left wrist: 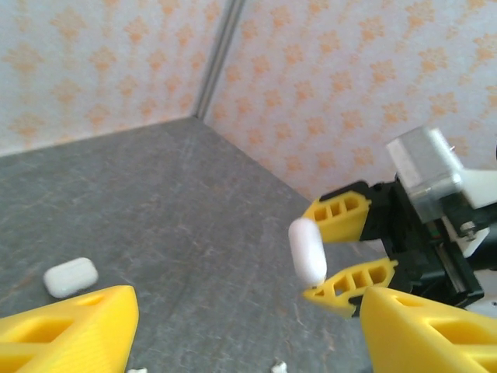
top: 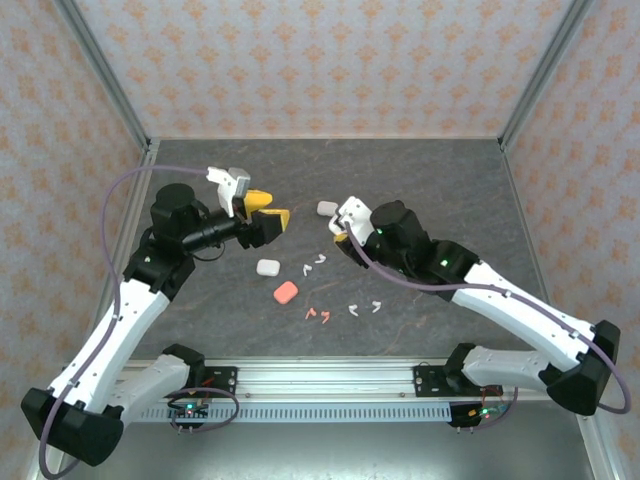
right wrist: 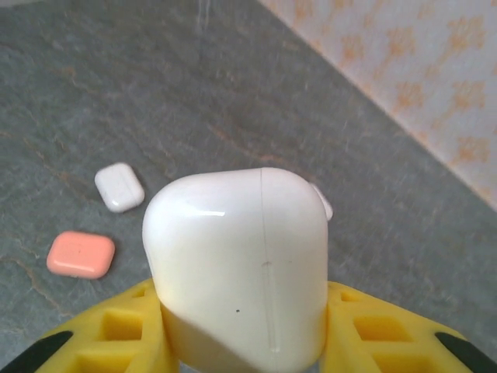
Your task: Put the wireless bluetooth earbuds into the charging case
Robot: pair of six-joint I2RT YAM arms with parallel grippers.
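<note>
My right gripper (top: pixel 340 228) is clamped on a white charging case (right wrist: pixel 241 264). The case stands up between my yellow fingers (right wrist: pixel 109 334), raised off the grey table (top: pixel 450 180), with a thin seam line running down its face. My left gripper (top: pixel 271 209) hangs to the left of it, also off the table, its jaws apart and holding nothing. From that wrist the held case shows edge-on between the right jaws.

The earbuds all lie loose on the table, nearer than both grippers. 2 white earbuds (top: pixel 320 259) sit just right of a second white case (top: pixel 267 267). 2 more white ones lie nearer and further right. 2 pink earbuds (top: pixel 311 314) lie just right of the pink case (top: pixel 286 292). A third white case (top: pixel 327 208) lies on the far side, just beside my right gripper.
</note>
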